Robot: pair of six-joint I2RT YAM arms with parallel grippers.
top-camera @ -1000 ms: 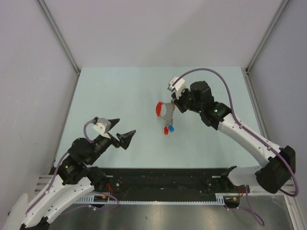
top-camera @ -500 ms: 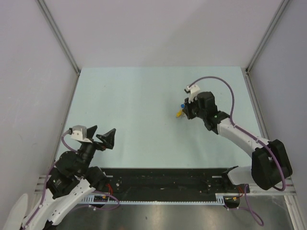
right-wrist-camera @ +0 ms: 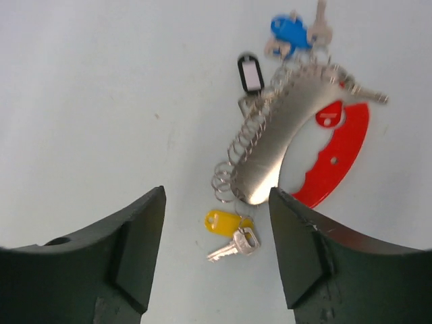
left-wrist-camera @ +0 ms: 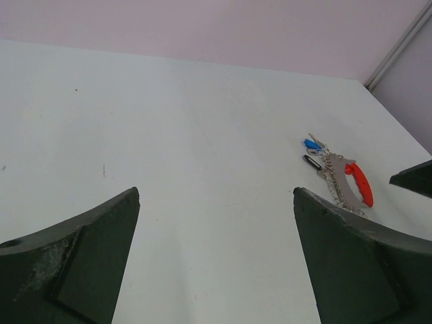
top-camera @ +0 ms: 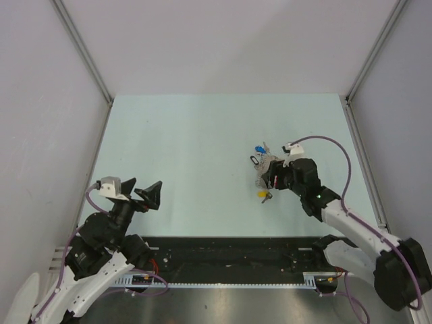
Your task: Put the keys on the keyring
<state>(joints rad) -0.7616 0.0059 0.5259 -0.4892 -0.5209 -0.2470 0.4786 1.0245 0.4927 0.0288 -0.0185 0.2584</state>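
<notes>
Two claws stand empty on my rig: left gripper (left-wrist-camera: 216,196) gapes wide at near left; right gripper (right-wrist-camera: 216,194), parted, hangs over the keyring (right-wrist-camera: 283,135) on the table (top-camera: 169,135), right of centre, blue key (right-wrist-camera: 290,30) at its far end, yellow key (right-wrist-camera: 223,221) at its near end.

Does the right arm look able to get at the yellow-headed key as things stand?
Probably yes: the right pincer hangs open right over the yellow-headed key, which lies on the table beside the keyring with nothing covering it.
</notes>
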